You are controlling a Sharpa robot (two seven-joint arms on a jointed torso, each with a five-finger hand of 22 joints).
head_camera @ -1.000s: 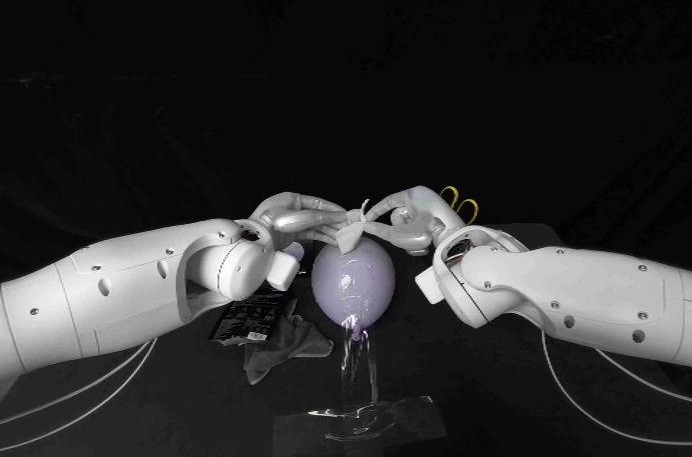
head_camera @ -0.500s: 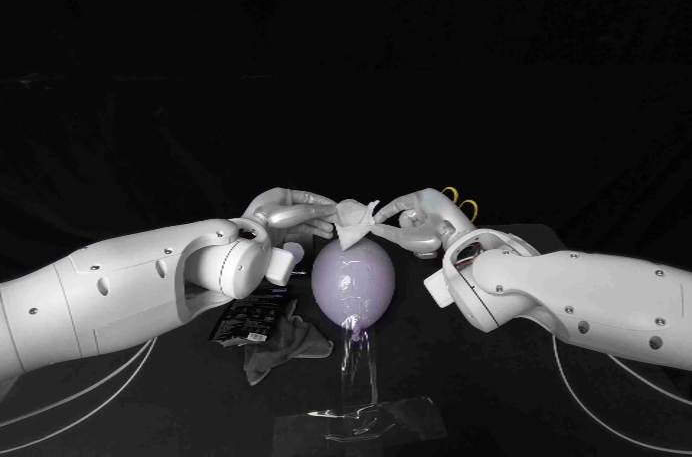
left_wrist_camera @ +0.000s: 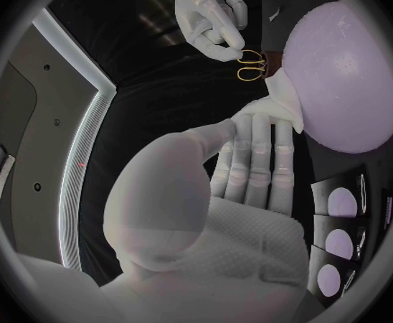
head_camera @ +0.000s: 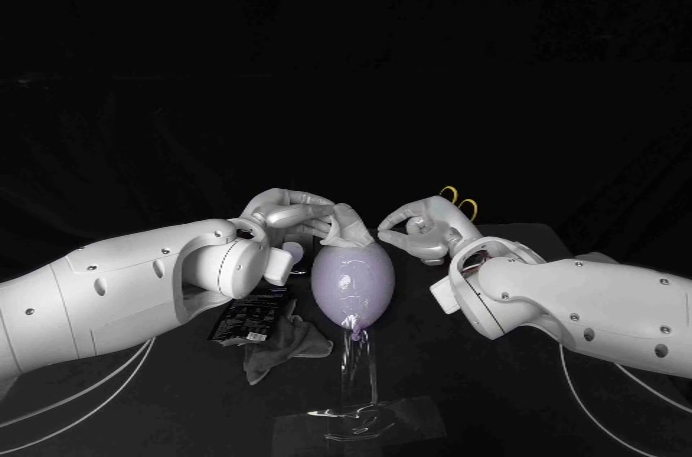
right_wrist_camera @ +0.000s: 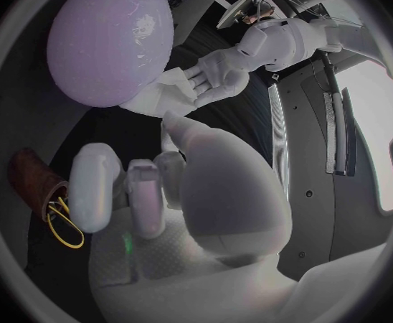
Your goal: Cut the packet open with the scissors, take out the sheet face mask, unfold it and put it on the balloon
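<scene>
Tabletop (head_camera: 188, 417) and backdrop (head_camera: 346, 67) are both black, and the far edge where they meet is hard to make out. Near the middle a lavender balloon (head_camera: 353, 282) stands knot-down on a clear stand (head_camera: 358, 372), whose flat base rests on the surface.

The sheet face mask (head_camera: 343, 229) sits bunched and partly folded on the balloon's top, on the side toward the left hand (head_camera: 293, 213). That hand's fingers are stretched out close together with the thumb alongside. Their tips are on the mask, holding it against the balloon. The left wrist view shows the mask (left_wrist_camera: 282, 104) wedged between the fingertips and the balloon (left_wrist_camera: 344, 72).

The right hand (head_camera: 415, 227) hovers just beside the balloon's top, apart from the mask. Its fingers are curled in, thumb and a fingertip meeting, with nothing visible inside them. Behind it on the table the scissors (head_camera: 459, 201) stand in a brown holder, showing 2 yellow handle loops. In the right wrist view the handles stick out of the holder's open top.

The packet (head_camera: 248, 317) lies flat on the table to the left of the stand, under the left forearm. It is black, and 3 pale discs show on separate dark cards beside it in the left wrist view. A crumpled grey scrap (head_camera: 284, 342) lies touching it on the side nearer the stand.
</scene>
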